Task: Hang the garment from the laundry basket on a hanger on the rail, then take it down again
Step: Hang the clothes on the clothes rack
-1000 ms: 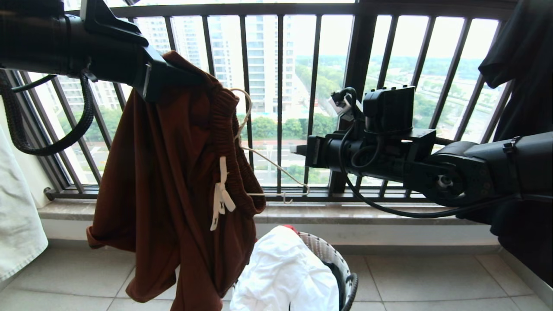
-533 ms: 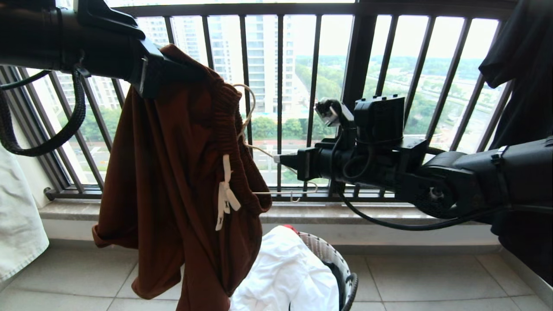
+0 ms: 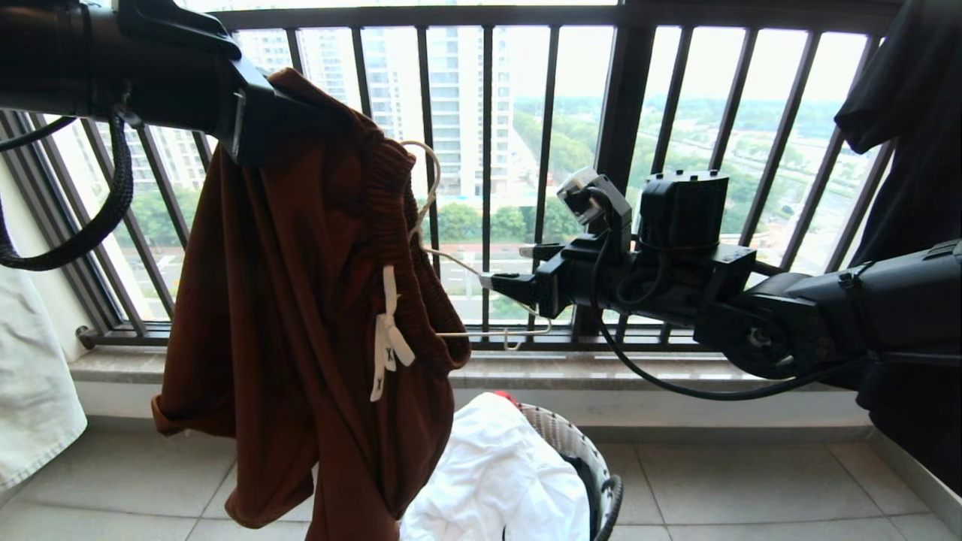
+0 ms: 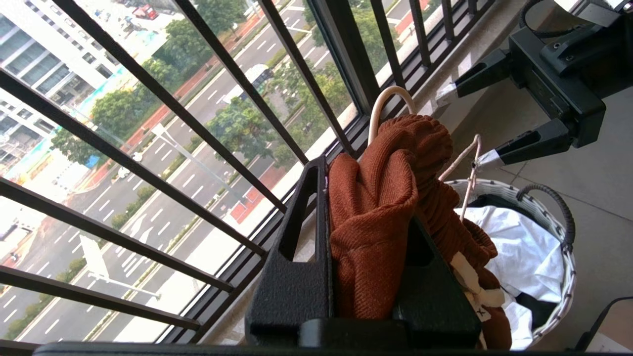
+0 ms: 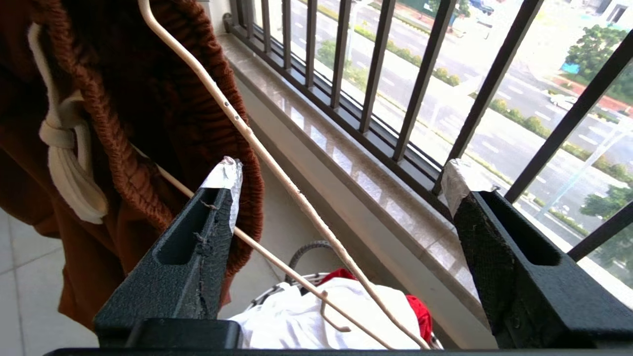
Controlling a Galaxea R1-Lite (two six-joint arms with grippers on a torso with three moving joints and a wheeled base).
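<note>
Your left gripper (image 4: 368,277) clamps the shorts (image 3: 301,338), hanger (image 5: 277,173) inside, above the basket (image 3: 594,466); your right gripper (image 5: 341,188) gapes beside the wire; head and wrist views show this; no legible writing.

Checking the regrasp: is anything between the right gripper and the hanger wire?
Nothing visible. The right gripper is open with the hanger wire running bare between its fingers; the shorts, held by the left gripper, hang beside it.

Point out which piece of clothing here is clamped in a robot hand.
The rust-brown shorts: the left hand pinches their bunched waistband. The black T-shirt hangs free at the right; the white cloth lies in the laundry basket.
</note>
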